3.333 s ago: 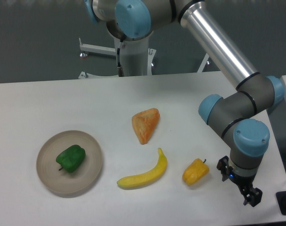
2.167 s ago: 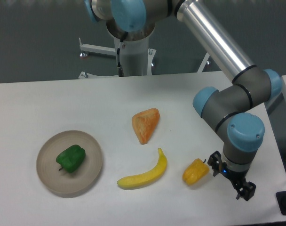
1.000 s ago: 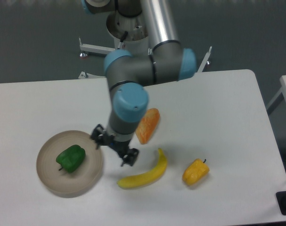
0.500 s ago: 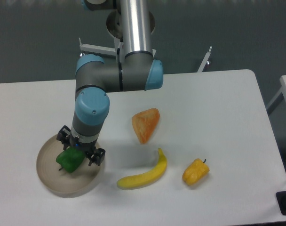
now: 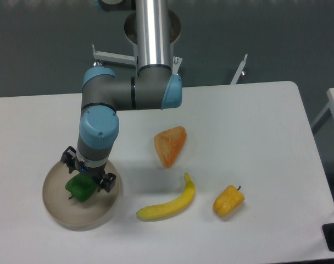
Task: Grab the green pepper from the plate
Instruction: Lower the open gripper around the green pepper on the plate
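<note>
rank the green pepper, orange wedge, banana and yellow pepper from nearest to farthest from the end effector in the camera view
1. green pepper: directly under the end effector, on the plate.
2. orange wedge and banana: both to its right, wedge farther back, banana nearer the front edge; too close to call.
3. yellow pepper: farthest, right of the banana.

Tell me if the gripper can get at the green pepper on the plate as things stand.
Probably yes. The gripper hangs right over the green pepper on the plate, fingers either side of its top. Nothing else lies on the plate to block it.
</note>
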Available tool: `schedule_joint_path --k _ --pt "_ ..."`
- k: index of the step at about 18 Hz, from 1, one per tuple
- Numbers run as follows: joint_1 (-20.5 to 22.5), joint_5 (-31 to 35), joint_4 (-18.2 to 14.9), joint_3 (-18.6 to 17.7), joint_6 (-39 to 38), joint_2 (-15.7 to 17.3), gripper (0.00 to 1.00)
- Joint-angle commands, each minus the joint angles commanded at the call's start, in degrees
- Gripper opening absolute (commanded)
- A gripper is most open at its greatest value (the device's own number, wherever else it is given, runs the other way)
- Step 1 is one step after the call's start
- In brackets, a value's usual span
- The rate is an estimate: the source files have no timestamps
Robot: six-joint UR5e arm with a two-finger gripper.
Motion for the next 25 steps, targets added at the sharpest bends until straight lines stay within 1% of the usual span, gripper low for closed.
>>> schedule_joint_path --k 5,10,12,20,25 --pt "-0.17 0.35 0.26 -1.23 -0.17 0.00 1.00" --pt "-1.14 0.44 3.07 -2.81 -0.70 -0.09 1.00" --pt "-1.23 0.44 3.95 -3.25 -2.01 -0.09 1.00" --pt "-1.41 0.44 4.31 -3.69 -3.69 -0.26 1.00" --pt "-1.41 0.44 5.36 -3.96 -3.78 -0.70 1.00"
